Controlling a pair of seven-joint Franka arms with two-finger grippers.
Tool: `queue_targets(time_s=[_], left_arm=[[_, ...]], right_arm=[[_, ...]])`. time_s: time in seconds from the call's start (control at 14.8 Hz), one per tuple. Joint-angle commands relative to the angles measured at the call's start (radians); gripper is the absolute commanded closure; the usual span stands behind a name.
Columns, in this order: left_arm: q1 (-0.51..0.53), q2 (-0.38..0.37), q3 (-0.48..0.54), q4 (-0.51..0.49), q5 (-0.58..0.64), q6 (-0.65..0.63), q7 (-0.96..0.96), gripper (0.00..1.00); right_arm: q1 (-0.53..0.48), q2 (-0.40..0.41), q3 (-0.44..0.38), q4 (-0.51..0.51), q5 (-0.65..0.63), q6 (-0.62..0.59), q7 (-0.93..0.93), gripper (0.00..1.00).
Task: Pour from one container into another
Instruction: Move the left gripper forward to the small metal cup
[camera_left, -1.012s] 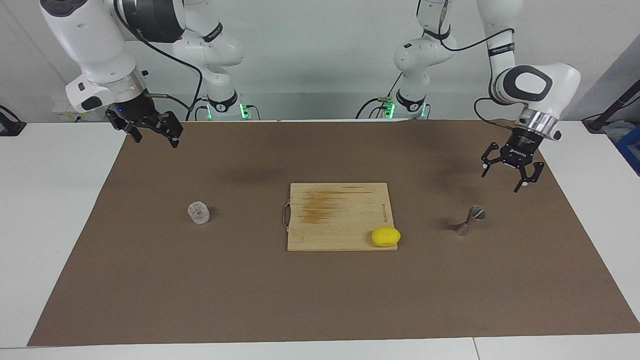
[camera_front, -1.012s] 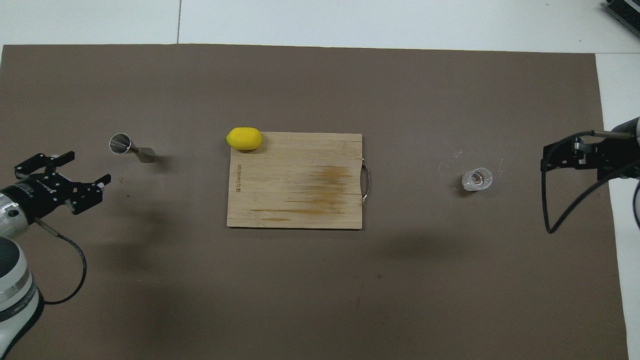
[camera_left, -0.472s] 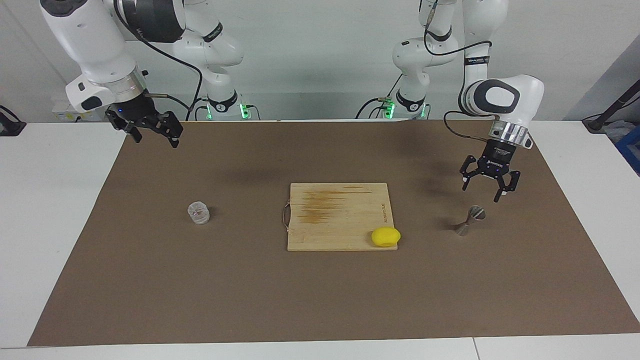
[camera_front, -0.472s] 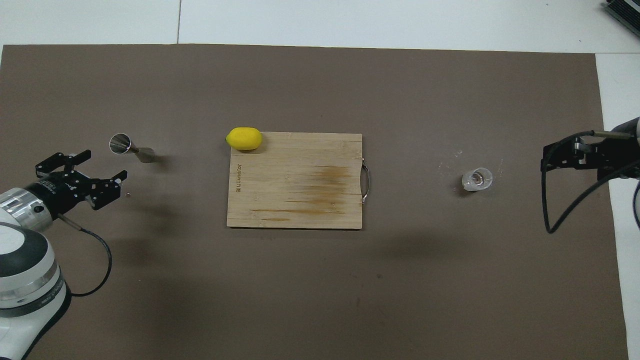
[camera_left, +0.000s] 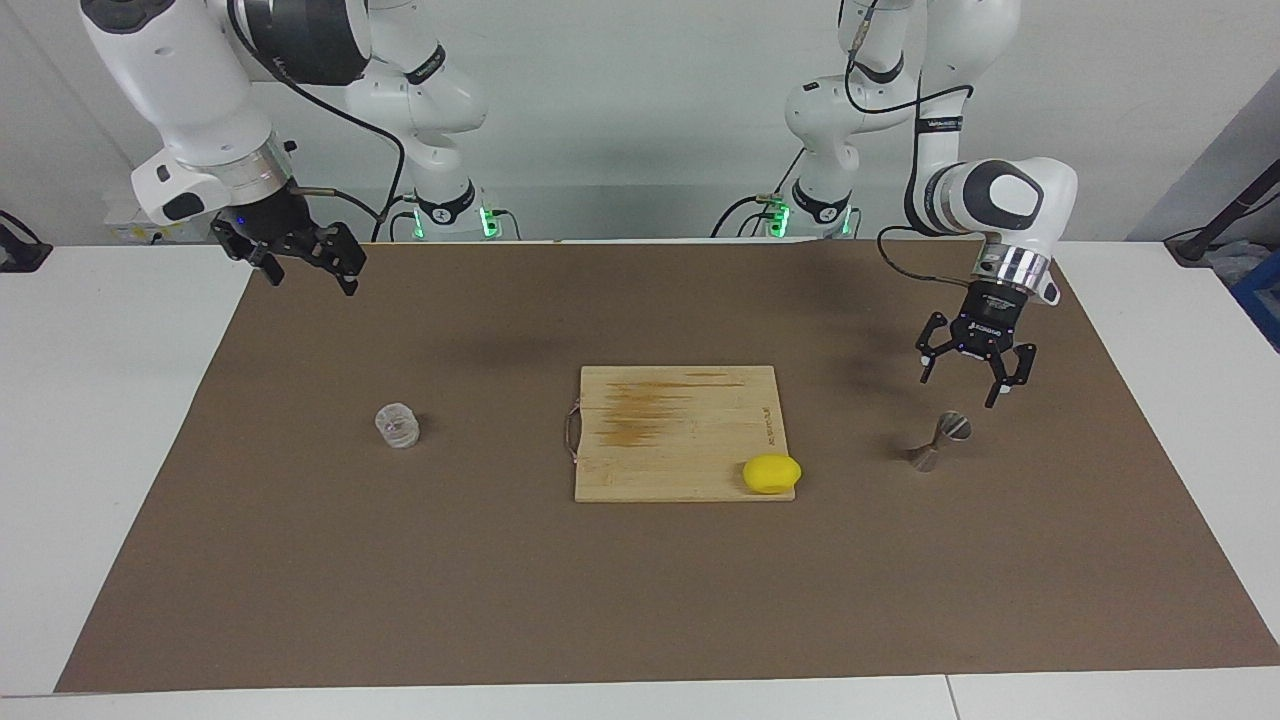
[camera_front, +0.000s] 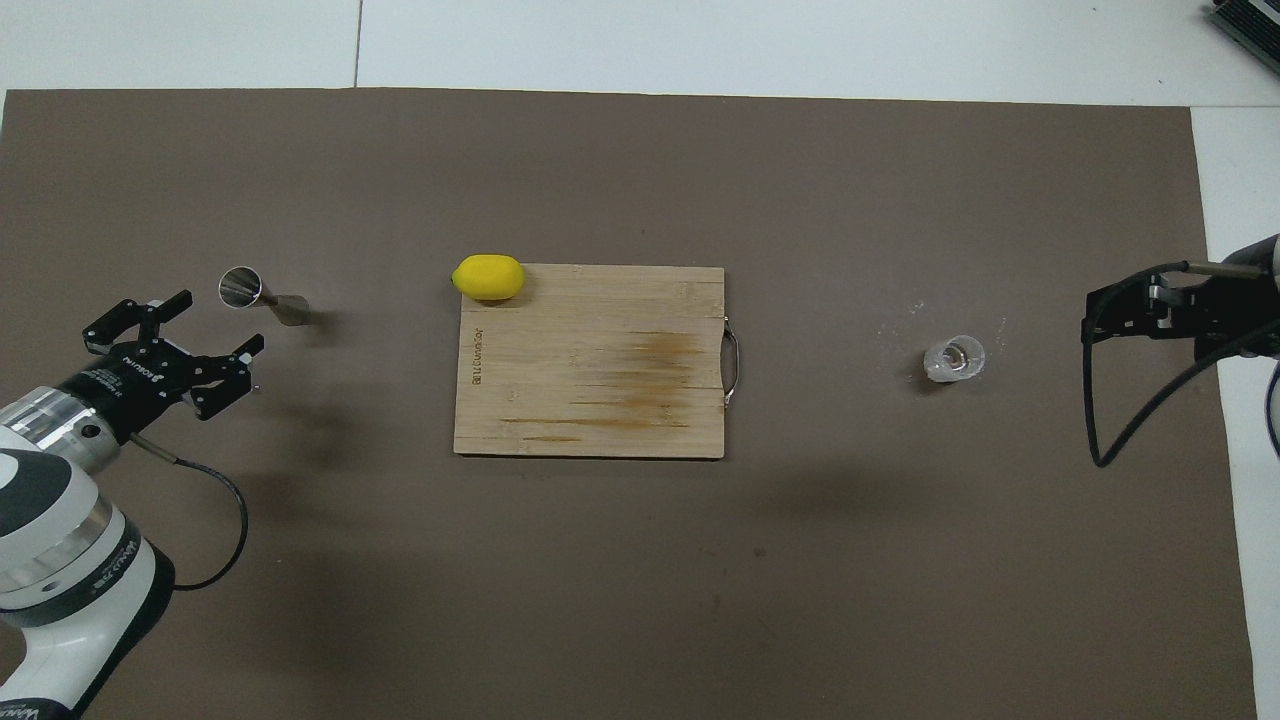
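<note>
- We see the left tool (camera_left: 965, 380) spread, holding nothing, in the air just above the metal jigger (camera_left: 938, 442), not touching it.
- The jigger stands on the brown mat (camera_left: 640, 600) toward the left arm's end of the desk.
- The glass cup (camera_left: 398, 425) stands toward the right arm's end; we cannot make out its contents.
- The right tool (camera_left: 310, 275) waits spread, raised over the mat's edge; the overhead view cuts it off.
</note>
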Motion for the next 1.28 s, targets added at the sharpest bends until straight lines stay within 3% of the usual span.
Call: queue_targets(time_s=[0.0,1.21], left_arm=[[0.018,0.077,0.004,0.071,-0.043,-0.024,0.041,0.01],[-0.034,0.141,0.002,0.135,-0.149,0.067,0.076,0.04]], right_arm=[[-0.007,-0.024,0.002,-0.033,0.017,0.028,-0.002,0.0],[-0.007,-0.025,0.002,-0.034,0.017,0.028,-0.001,0.0]])
